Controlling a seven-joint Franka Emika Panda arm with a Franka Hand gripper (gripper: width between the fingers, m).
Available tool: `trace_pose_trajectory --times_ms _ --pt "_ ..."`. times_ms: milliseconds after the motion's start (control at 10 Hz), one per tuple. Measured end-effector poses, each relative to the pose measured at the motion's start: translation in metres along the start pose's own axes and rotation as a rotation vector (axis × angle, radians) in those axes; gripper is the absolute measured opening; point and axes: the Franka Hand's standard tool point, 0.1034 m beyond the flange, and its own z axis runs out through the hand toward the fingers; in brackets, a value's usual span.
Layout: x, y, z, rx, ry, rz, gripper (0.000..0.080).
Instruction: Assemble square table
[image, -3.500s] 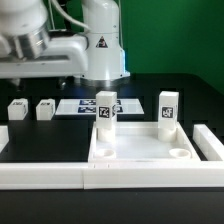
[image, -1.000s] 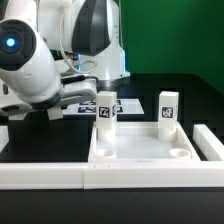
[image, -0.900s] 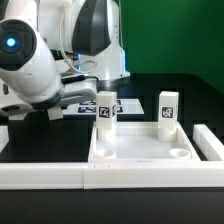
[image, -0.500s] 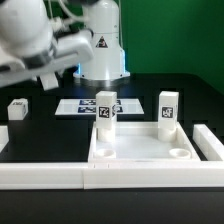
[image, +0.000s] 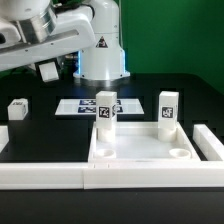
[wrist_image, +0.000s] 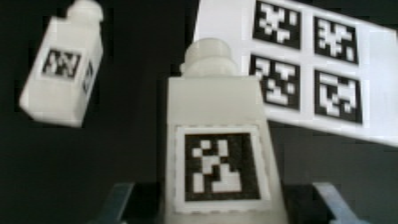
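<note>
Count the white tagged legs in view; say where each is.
4. Two legs stand in the square table's far sockets; one leg rests on the black tabletop, exterior view's left; one leg hangs gripped in the jaws.

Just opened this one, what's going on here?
The arm's pincer is shut on one tagged leg and holds it up off the black table. A second leg and a third leg stand upright in the far corner sockets of the square slab. The near sockets look empty. A fourth leg lies loose on the table, off to the exterior view's left of the marker board.
</note>
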Motion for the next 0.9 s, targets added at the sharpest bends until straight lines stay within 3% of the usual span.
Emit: trace_pose_trajectory --times_ms 200,400,600,900 --pt "0.030 -0.013 -0.045 -0.041 0.147 -0.016 0.0291" --pt "0.056 -0.033 -0.067 -0.104 0.292 -0.049 0.0291" --pt "0.054 -0.025 -0.065 -0.114 0.439 -0.043 0.0291" --pt "0.056 -0.017 -0.065 -0.152 0.630 -0.043 0.0291"
